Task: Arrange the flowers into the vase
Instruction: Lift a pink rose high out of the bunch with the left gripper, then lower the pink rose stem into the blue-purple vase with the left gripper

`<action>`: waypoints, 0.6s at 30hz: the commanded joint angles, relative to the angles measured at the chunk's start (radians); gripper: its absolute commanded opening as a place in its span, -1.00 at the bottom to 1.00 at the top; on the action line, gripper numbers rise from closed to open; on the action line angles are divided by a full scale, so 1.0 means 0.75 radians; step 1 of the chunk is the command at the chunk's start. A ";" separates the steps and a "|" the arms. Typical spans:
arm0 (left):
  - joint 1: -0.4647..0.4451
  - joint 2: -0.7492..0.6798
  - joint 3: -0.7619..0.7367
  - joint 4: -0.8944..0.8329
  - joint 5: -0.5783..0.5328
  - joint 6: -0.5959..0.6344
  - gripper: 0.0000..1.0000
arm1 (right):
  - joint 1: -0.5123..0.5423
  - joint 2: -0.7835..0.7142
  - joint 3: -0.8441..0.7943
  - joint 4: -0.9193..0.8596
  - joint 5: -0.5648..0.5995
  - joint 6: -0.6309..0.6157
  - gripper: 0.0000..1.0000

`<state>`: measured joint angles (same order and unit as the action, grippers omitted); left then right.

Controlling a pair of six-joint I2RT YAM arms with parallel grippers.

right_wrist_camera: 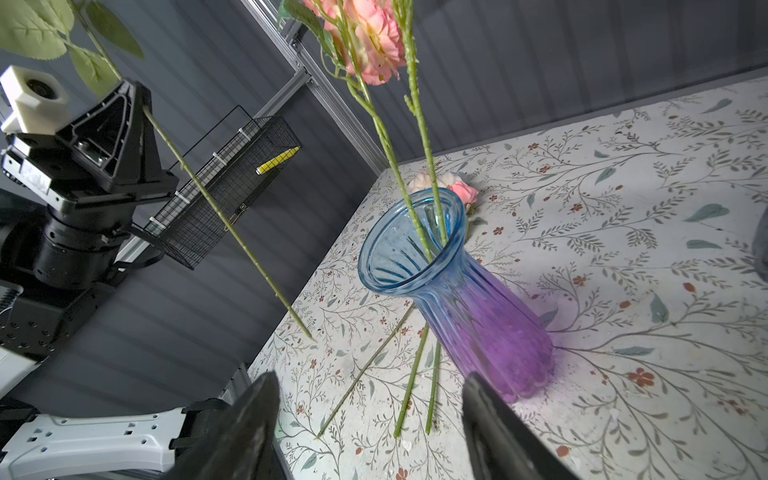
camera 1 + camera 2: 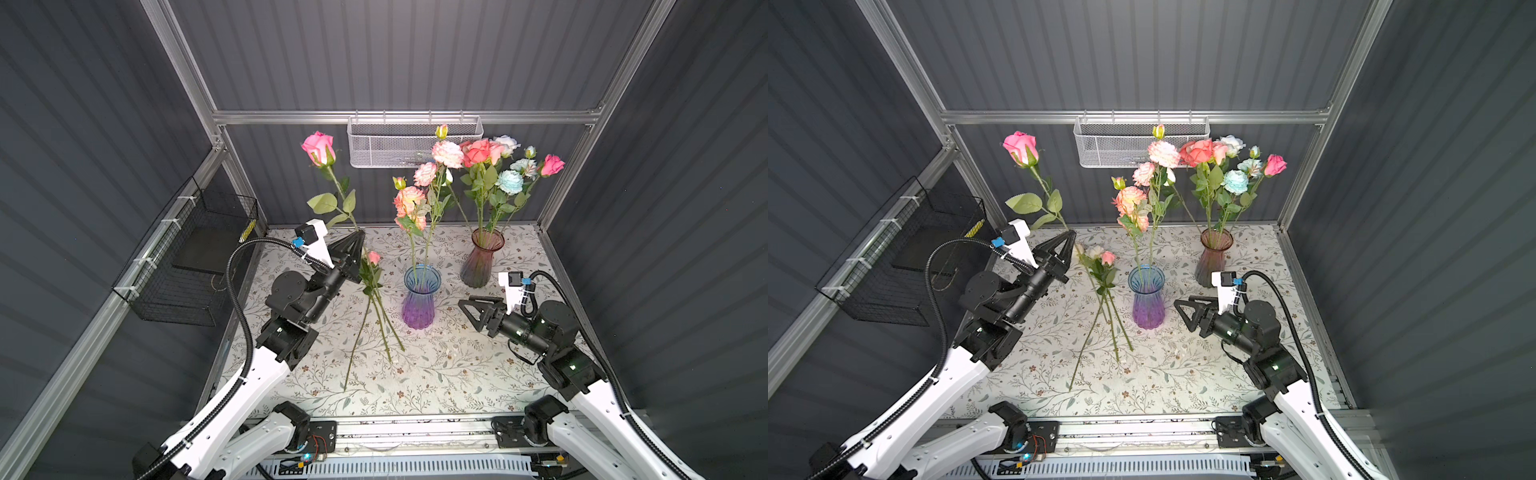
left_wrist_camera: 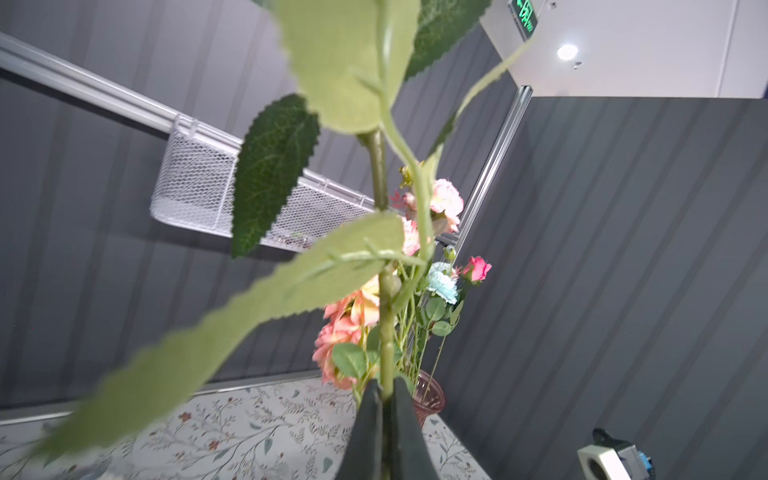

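Here, above the floral tabletop within grey ribbed walls, left tool clamps a rose stem; right tool gapes.

A blue and purple vase stands on the table with two flower stems in it. Three loose stems lie flat beside it. The right gripper has its jaws wide apart. The left gripper pinches one long stem.

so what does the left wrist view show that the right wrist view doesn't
Only left wrist: the white mesh basket and the far bouquet's pale blue bloom. Only right wrist: the blue-purple vase, loose flowers lying flat, black wire basket, open right gripper. Both: the left gripper shut on the rose stem, and the floral table.
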<state>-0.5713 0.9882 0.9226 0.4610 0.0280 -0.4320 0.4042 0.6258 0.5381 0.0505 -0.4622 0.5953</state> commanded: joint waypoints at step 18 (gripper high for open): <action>-0.211 0.488 0.440 0.398 -0.015 0.308 -1.00 | 0.004 -0.145 0.019 -0.127 0.143 -0.045 0.44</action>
<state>-0.7208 1.3205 1.2633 0.6987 0.0498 -0.2523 0.4042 0.5346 0.5381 -0.0334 -0.3691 0.5816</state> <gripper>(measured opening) 0.066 0.719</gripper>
